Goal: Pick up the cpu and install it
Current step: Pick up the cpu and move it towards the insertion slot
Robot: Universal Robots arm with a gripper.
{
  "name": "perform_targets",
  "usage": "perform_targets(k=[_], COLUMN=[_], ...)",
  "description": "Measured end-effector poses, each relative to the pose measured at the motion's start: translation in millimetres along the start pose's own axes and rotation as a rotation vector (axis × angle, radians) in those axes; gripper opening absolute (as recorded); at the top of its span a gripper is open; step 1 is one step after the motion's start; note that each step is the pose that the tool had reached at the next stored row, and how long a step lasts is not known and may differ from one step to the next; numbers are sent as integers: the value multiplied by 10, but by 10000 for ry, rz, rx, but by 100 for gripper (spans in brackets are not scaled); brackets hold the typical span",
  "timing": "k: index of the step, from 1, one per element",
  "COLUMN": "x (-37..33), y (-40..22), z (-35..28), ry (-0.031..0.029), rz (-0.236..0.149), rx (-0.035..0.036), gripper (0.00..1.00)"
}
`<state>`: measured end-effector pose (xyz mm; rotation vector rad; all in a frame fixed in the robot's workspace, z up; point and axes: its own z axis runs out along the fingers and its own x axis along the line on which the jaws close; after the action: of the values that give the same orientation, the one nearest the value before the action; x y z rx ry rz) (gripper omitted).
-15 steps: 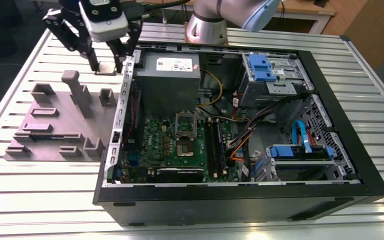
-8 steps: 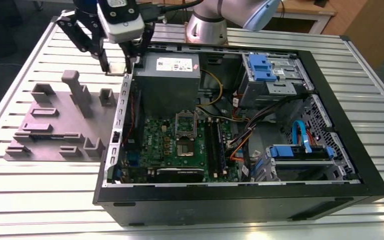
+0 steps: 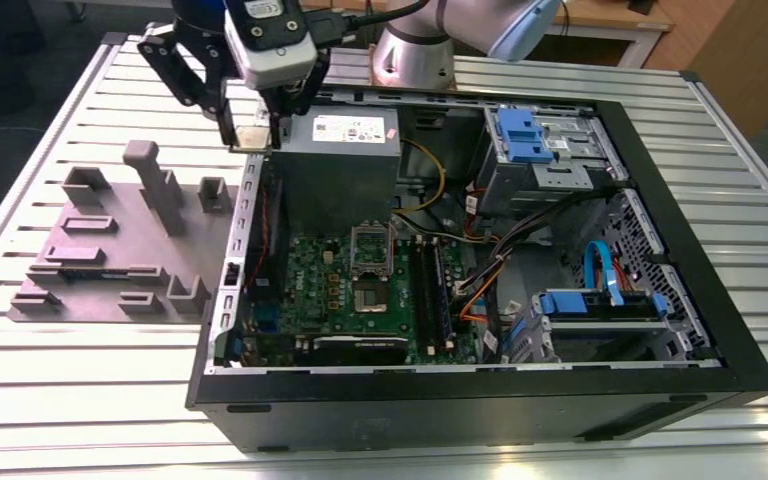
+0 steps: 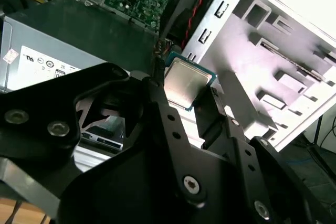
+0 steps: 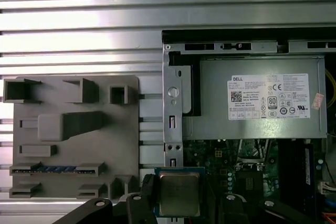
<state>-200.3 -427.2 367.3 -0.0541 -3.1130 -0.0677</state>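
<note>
Tool [image 4: 185, 85] grips cpu [image 5: 179, 194] near grey box [image 5: 210, 109] bearing white printed label [image 5: 268, 97].

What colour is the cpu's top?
The cpu is silvery-grey, teal-edged; best in the second wrist view.

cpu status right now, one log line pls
cpu: off the table, in grip | gripper: shut on cpu | position: over case wall beside power supply | install: not yet done

The cpu [image 5: 179, 193] is silvery-grey, the motherboard [image 3: 337, 290] green, the table [image 3: 91, 400] silver-ribbed.
</note>
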Motion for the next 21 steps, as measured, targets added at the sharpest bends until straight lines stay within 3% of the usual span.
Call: perform_targets(k=[3,9,11,15,21], x=[-15,-27,-53,-162,-399], y=[-25,-154,-165,-166,-159], z=[3,10,11,10,10], ry=[0,-1,-1,0,0], rz=[3,6,6,7,7], rx=[0,-1,-1,0,0], gripper=[47,47,47,47,47])
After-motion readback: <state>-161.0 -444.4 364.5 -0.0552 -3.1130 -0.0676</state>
